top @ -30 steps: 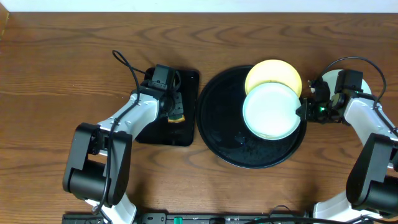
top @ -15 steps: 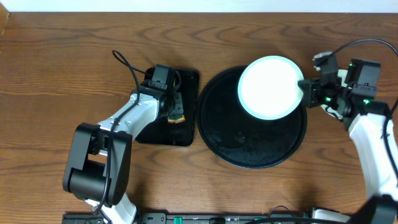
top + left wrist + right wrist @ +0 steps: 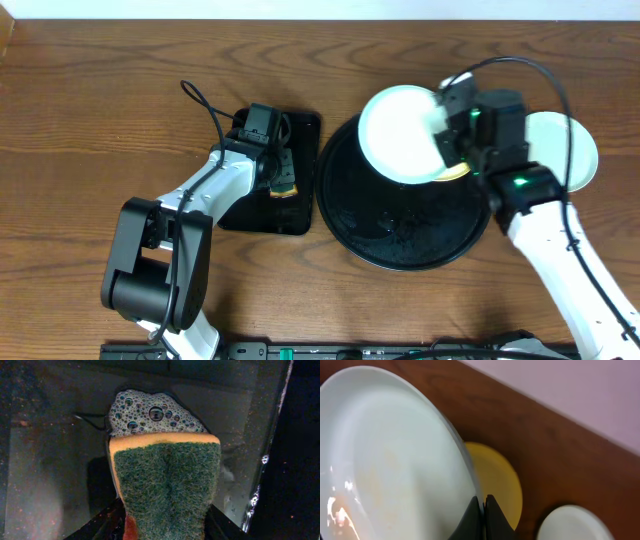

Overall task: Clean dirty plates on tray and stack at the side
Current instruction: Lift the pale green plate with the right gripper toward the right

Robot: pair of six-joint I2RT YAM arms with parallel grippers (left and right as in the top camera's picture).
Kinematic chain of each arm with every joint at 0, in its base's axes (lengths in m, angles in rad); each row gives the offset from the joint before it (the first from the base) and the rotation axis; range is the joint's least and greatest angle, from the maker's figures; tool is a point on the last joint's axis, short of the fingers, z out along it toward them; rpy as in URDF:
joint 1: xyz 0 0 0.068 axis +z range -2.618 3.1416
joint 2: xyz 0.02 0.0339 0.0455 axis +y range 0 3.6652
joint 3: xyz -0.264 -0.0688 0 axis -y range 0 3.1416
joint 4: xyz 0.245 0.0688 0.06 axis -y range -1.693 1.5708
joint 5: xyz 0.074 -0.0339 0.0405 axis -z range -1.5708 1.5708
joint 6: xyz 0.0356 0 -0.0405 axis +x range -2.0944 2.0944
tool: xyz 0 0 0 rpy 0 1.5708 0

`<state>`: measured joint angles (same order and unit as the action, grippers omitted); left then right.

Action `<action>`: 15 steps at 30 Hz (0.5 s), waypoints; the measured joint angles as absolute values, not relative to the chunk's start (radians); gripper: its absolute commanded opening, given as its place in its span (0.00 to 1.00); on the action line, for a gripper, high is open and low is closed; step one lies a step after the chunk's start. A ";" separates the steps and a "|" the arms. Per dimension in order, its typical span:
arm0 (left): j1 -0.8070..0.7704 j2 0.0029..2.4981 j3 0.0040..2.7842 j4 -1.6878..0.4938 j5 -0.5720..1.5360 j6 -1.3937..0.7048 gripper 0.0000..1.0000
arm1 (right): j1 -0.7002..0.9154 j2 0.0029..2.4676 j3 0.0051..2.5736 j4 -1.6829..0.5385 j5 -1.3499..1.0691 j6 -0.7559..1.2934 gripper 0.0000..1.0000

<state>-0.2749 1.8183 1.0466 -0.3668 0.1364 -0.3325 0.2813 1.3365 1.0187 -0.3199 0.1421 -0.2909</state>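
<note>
Tabletop (image 3: 90, 120) is carrying everything. The big round tray (image 3: 345, 215) is sitting centre-right w/ a wet-looking floor, and a smaller rect. tray (image 3: 300, 205) is lying just left of it. Task is looking approx. a third done: one mint plate (image 3: 578, 150) is lying off the tray on the tabletop at right, prob. starting the stack. The 2nd mint plate (image 3: 395, 135) is hanging tilted over the tray's far side, w/ the right fingers (image 3: 494, 517) pinching its rim. A faint orange tinge is showing on it, so it's likely needing a scrub. The yellow plate (image 3: 497, 485) is lying at the tray's far-right edge, mostly hidden under the held plate and arm. The left fingers (image 3: 102, 525) are clamping the sponge (image 3: 167, 485) over the rect. tray, w/ foam (image 3: 150, 412) sitting at its tip. Nothing is blocking the way btw. sponge and plate.
</note>
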 measured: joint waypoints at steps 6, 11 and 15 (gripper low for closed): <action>-0.275 1.818 1.047 -0.367 0.136 -0.332 0.48 | 0.387 1.336 1.019 -0.278 0.274 -0.321 0.01; -0.274 1.818 1.047 -0.367 0.137 -0.332 0.48 | 0.407 1.336 1.019 -0.272 0.313 -0.327 0.01; -0.275 1.819 1.047 -0.367 0.137 -0.332 0.48 | 0.407 1.336 1.019 -0.256 0.344 -0.331 0.01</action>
